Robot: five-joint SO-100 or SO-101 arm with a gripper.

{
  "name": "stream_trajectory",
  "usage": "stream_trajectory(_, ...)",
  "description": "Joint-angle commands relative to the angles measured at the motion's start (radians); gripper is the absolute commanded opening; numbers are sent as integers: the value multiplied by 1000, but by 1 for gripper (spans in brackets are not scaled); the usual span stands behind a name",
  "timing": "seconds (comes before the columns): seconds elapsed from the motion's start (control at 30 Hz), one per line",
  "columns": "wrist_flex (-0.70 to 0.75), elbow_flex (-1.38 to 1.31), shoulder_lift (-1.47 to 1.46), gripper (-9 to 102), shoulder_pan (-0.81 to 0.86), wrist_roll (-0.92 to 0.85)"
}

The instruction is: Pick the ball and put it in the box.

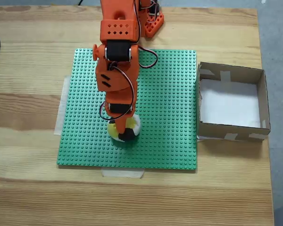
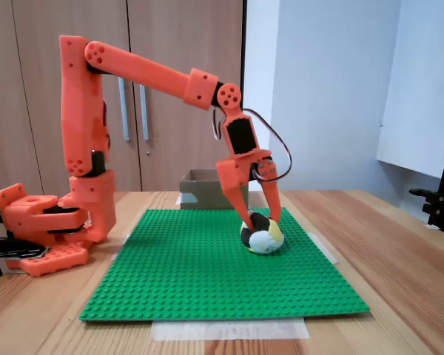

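Orange plastic claw clamped around lumpy soft ball on studded green baseplate, beside shallow cardboard box.

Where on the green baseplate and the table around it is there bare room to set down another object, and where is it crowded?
Bare: the green baseplate between the ball and the box, its left part beside the arm, and the wooden table in front. Crowded: around the ball, where the jaws straddle it, and the box corner.
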Motion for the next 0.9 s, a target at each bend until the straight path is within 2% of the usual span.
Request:
stream_trajectory(0.0,-8,-2,32,10,-2,-11)
stream_trajectory(0.27,-8,-2,75,-1,2,-15)
stream_trajectory(0.67,21,-8,178,-1,8,5)
stream_trajectory(0.87,95,-64,219,-1,-8,18)
